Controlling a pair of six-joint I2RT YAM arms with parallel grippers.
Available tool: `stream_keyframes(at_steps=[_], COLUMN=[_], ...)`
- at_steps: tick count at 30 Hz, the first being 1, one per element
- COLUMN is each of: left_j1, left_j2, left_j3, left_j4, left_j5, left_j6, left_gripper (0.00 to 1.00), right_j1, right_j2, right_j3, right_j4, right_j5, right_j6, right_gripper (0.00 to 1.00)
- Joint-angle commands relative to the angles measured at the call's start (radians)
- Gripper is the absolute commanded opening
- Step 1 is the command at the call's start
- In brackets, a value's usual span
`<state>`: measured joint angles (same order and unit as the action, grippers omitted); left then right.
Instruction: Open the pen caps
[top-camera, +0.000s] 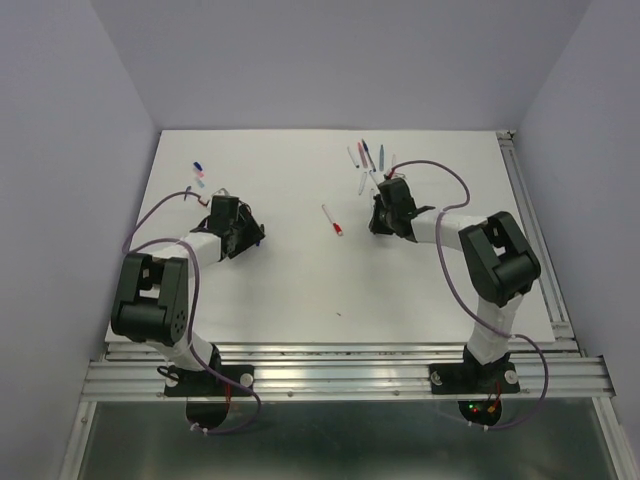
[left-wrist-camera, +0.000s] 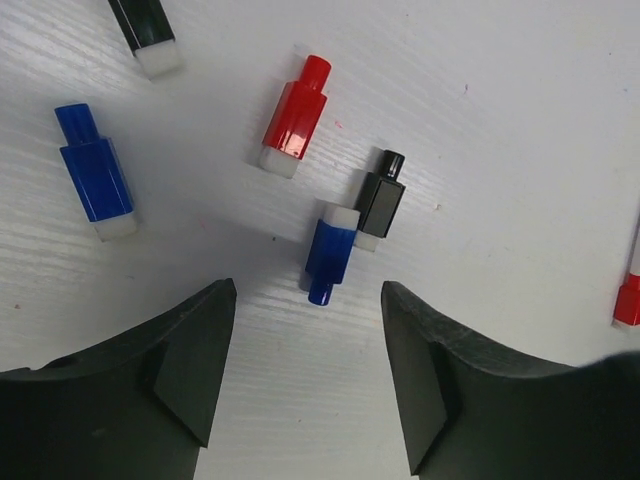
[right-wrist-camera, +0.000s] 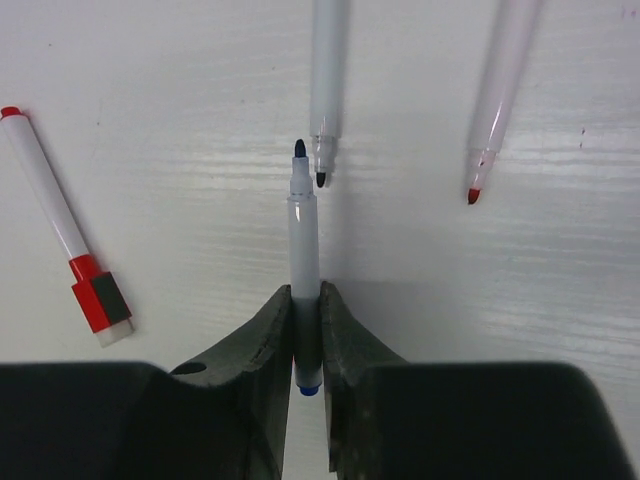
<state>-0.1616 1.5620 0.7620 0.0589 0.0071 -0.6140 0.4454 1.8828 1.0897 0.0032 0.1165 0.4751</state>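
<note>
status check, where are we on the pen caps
Left gripper open, empty, over loose pen caps. Right gripper shut on uncapped pen. Red pen not yet uncapped. Nothing blocking it.

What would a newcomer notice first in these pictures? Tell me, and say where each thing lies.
First, the uncapped pen clamped between the shut right jaws, its dark tip pointing away from the wrist. Next, the loose pen caps scattered on the white table just ahead of the open left jaws: a red cap, two black caps and two blue caps. A red-capped pen lies to the left of the right jaws.
</note>
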Motion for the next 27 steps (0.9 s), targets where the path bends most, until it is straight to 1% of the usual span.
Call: stream_keyframes(at_steps=[1,3,4,5,6,7,8,10,13,14,17,20,23,25,26,27], left_j1=[0.002,0.0,0.0,0.0,0.0,0.0,0.0,0.0,0.0,0.0,0.0,0.0,0.0,0.0,0.0,0.0], left_j2=[-0.068,-0.106,-0.137,-0.152,-0.167,-0.199,-0.215,-0.244,-0.292,-0.312,-0.333,-0.333,-0.323,-0.318,-0.315,-0.315], left_j3=[0.019,0.013,0.007,0.003,0.0,-0.007,-0.009,-0.015,-0.024,-0.026,-0.033,-0.035,-0.035,-0.036,-0.039,-0.039], left_j4=[-0.024,-0.024,-0.024,-0.025,-0.025,-0.025,-0.027,-0.03,-0.034,-0.036,-0.033,-0.031,-0.028,-0.025,-0.022,-0.019], left_j5=[0.045,0.06,0.077,0.083,0.096,0.102,0.105,0.111,0.114,0.116,0.122,0.131,0.149,0.163,0.166,0.168], left_j6=[0.022,0.025,0.028,0.028,0.031,0.031,0.033,0.034,0.037,0.037,0.034,0.034,0.037,0.039,0.039,0.039], left_gripper=[0.74,0.81,0.83,0.86,0.9,0.95,0.99,0.99,0.99,0.99,0.99,0.99,0.99,0.99,0.99,0.99], right_j1=[-0.001,0.001,0.001,0.001,0.001,0.001,0.001,0.001,0.009,0.021,0.05,0.093,0.113,0.131,0.148,0.157], right_j2=[0.035,0.035,0.027,0.019,0.012,-0.01,-0.023,-0.05,-0.091,-0.096,-0.087,-0.027,0.054,0.097,0.136,0.153], right_j3=[0.085,0.093,0.091,0.091,0.09,0.082,0.076,0.065,0.05,0.058,0.093,0.182,0.297,0.369,0.384,0.397], right_j4=[-0.054,-0.066,-0.066,-0.065,-0.068,-0.062,-0.054,-0.039,-0.011,0.016,0.015,-0.04,-0.098,-0.124,-0.137,-0.135], right_j5=[0.077,0.072,0.068,0.058,0.04,0.028,-0.013,-0.061,-0.172,-0.19,-0.207,-0.202,-0.176,-0.123,-0.123,-0.066], right_j6=[-0.015,-0.018,-0.02,-0.023,-0.026,-0.03,-0.047,-0.062,-0.108,-0.145,-0.21,-0.286,-0.322,-0.334,-0.348,-0.366], right_gripper=[0.23,0.28,0.34,0.36,0.39,0.46,0.48,0.56,0.66,0.67,0.68,0.68,0.68,0.68,0.67,0.67])
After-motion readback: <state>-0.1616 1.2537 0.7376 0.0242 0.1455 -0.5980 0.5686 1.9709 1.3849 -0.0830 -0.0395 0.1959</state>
